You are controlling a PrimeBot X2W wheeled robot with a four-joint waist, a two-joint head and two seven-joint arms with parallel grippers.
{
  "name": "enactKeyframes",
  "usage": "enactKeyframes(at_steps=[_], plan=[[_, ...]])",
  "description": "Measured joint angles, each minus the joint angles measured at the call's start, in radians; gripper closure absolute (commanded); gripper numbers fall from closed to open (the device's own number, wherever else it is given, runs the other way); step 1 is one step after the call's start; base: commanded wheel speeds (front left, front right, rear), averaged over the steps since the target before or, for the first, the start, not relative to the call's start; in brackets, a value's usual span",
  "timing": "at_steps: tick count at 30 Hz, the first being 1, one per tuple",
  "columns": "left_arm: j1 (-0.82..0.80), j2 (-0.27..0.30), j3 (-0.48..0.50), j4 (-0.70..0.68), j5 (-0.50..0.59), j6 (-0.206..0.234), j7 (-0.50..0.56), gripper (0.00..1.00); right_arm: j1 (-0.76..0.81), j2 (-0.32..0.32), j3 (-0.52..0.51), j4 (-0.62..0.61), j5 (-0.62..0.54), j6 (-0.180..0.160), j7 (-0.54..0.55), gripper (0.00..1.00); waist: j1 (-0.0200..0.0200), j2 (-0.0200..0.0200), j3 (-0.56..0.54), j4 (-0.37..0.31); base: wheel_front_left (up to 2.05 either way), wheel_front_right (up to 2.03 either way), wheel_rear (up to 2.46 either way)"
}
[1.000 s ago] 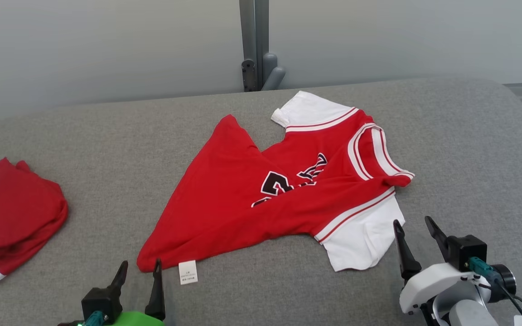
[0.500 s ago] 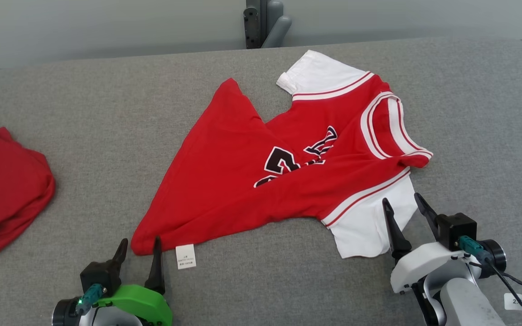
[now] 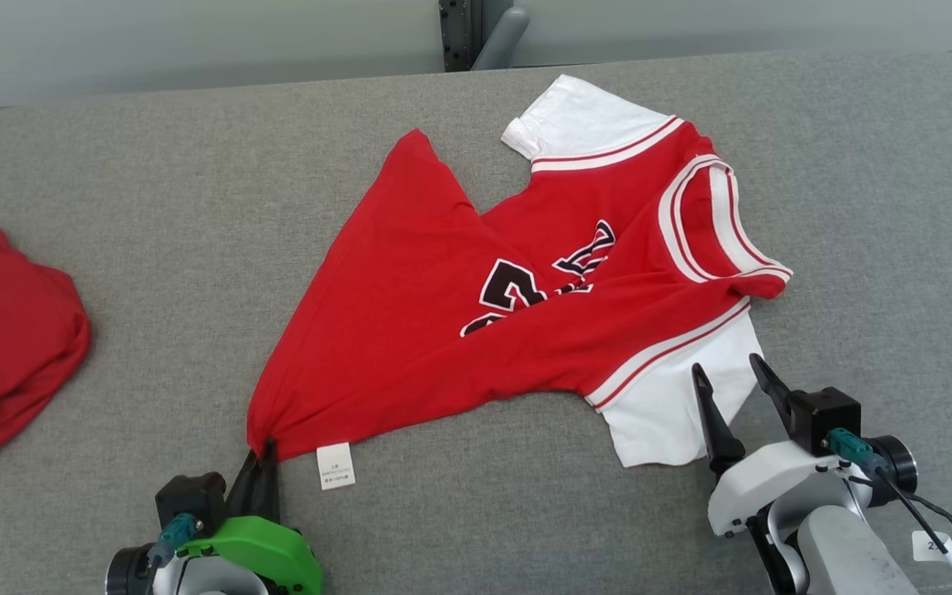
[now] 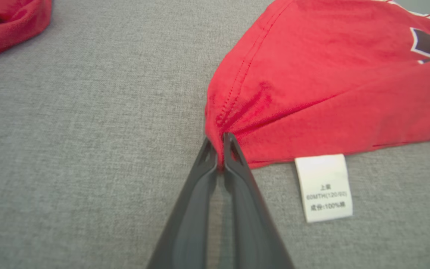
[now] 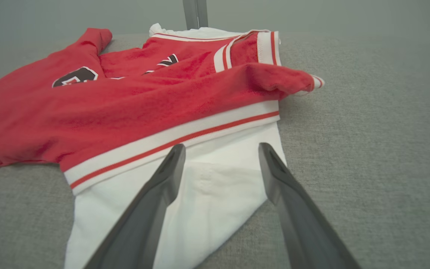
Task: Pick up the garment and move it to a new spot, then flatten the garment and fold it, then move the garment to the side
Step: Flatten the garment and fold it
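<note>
Since a second ago, left gripper [image 3: 265, 453] has pinched shut on the shirt's [image 3: 410, 347] hem corner at its tips. Right gripper [image 3: 724, 369] gapes wide, straddling the white sleeve [image 3: 658, 421], unclosed. Shirt lies on counter [image 3: 154, 248] ahead; I reckon a two-corner lift.

Jersey [image 3: 410, 330] on the bench [image 3: 154, 207]; folded shirt [image 3: 5, 347] left of it; my left pincer [image 3: 265, 450] at its near corner.
</note>
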Motion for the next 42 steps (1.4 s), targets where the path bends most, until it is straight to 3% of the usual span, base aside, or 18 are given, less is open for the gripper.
enactKeyframes(at_steps=[11,26,27,28,29,30,34,42], plan=[[-0.01,0.0,-0.053,-0.001,-0.034,0.008,0.0,1.0,-0.026,0.0,0.023,0.056,-0.013,0.0,0.0,0.0,0.0,0.0,0.009,0.029,0.0,0.0,0.0],[0.0,0.0,-0.05,-0.002,-0.027,0.009,0.0,1.0,-0.026,0.0,0.012,0.114,-0.044,0.0,0.0,0.0,0.0,0.0,-0.004,0.032,0.0,0.0,0.0],[0.0,0.0,-0.051,-0.002,-0.027,0.009,0.0,1.0,-0.026,0.0,0.01,0.122,-0.045,0.0,0.0,0.14,0.0,0.0,-0.005,0.031,0.0,0.0,0.0],[0.0,0.0,-0.051,-0.002,-0.027,0.009,0.0,1.0,-0.026,0.0,0.01,0.132,-0.045,0.0,0.0,0.51,0.0,0.0,-0.006,0.031,0.0,0.0,0.0],[0.001,0.0,-0.051,-0.002,-0.027,0.008,0.0,1.0,-0.026,0.001,0.005,0.143,-0.045,0.0,0.0,0.56,0.0,0.0,-0.008,0.031,0.0,0.0,0.0],[0.001,0.0,-0.05,-0.001,-0.026,0.008,0.0,1.0,-0.027,0.0,0.001,0.155,-0.04,0.0,0.0,1.0,0.0,0.0,-0.009,0.031,0.0,0.0,0.0],[0.005,0.0,-0.046,0.001,-0.021,0.008,0.0,1.0,-0.034,0.0,0.003,0.159,-0.028,0.0,-0.002,1.0,0.0,0.0,-0.017,0.031,0.0,0.0,0.0],[0.034,-0.001,0.004,-0.071,0.01,-0.001,0.001,1.0,-0.007,0.0,-0.004,-0.029,0.047,0.0,-0.002,1.0,0.0,0.0,-0.076,0.018,0.0,0.0,0.0]])
